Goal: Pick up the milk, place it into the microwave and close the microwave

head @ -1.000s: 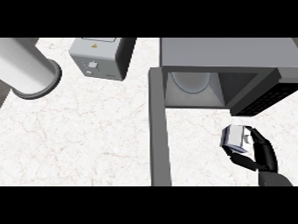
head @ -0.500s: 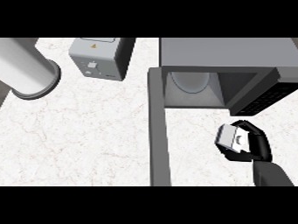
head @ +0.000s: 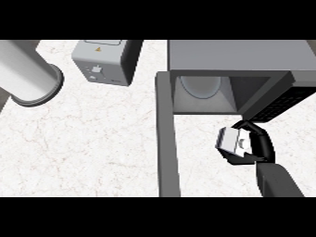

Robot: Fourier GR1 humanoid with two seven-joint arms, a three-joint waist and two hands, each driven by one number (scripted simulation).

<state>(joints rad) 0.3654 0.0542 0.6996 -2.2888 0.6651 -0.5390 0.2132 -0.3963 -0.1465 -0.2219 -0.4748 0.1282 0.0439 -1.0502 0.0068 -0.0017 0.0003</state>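
Carrying the milk, my right hand curls round the carton just in front of the microwave, whose door stands swung wide. Next, I judge, I must push it forward into the cavity and let go.

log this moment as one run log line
phase: carry to microwave | right hand: shut on milk carton | microwave: door open | milk: outside, before opening | left hand: not in view

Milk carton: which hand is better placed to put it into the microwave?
Right. The right hand is curled round the milk carton just in front of the open microwave; no left hand shows.
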